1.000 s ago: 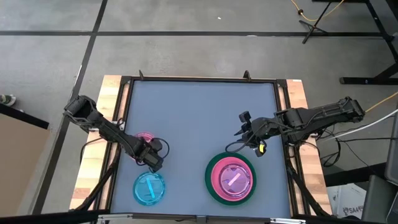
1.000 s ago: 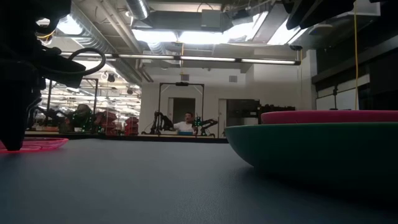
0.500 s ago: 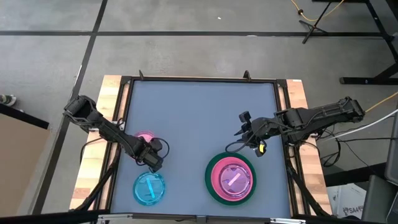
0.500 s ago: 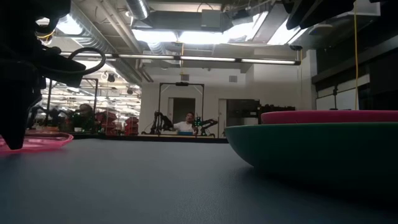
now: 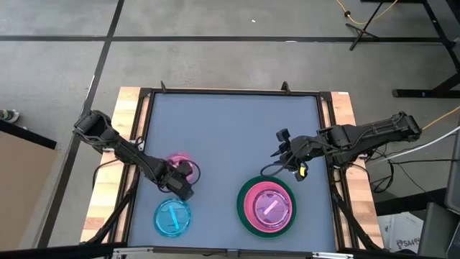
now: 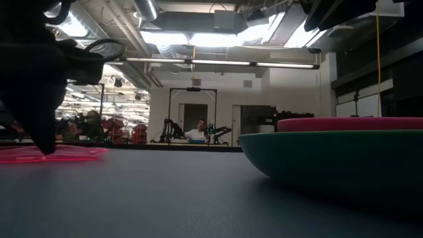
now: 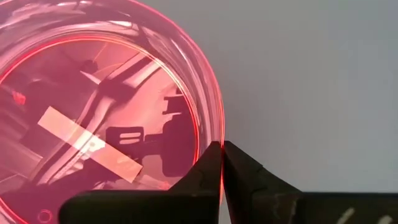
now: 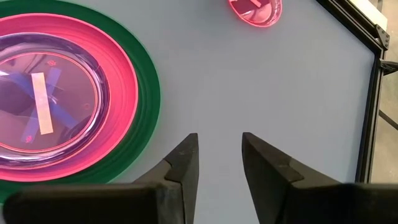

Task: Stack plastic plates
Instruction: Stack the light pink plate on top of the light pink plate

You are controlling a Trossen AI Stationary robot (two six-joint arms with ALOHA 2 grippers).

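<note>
My left gripper (image 5: 180, 173) is shut on a small translucent pink plate (image 5: 177, 160) at the table's left, low over the table top. The plate also shows in the low view (image 6: 49, 154). A small translucent blue plate (image 5: 172, 217) lies flat near the front edge, just nearer than that gripper. At the front right stands a stack: a large green plate (image 5: 244, 216), an opaque pink plate (image 5: 251, 201) on it, and a small translucent plate (image 5: 269, 207) on top. My right gripper (image 8: 219, 155) is open and empty, hovering just beyond the stack. My left gripper pinches the pink plate's rim (image 7: 216, 134) at the plate's near side, one finger inside the rim and one outside. The plate lies about level beyond the fingers. I cannot tell whether its underside touches the table.
The table (image 5: 230, 122) is bare grey in its middle and far half, framed by a dark rim with wooden strips at both sides. Beyond the table, in the low view, a person (image 6: 199, 130) sits far back in the room.
My left gripper has gone toward the table's right edge, now shut on the pink plate. The plate has gone with it, a short way toward the stack, staying low over the table. My right arm has kept still.
</note>
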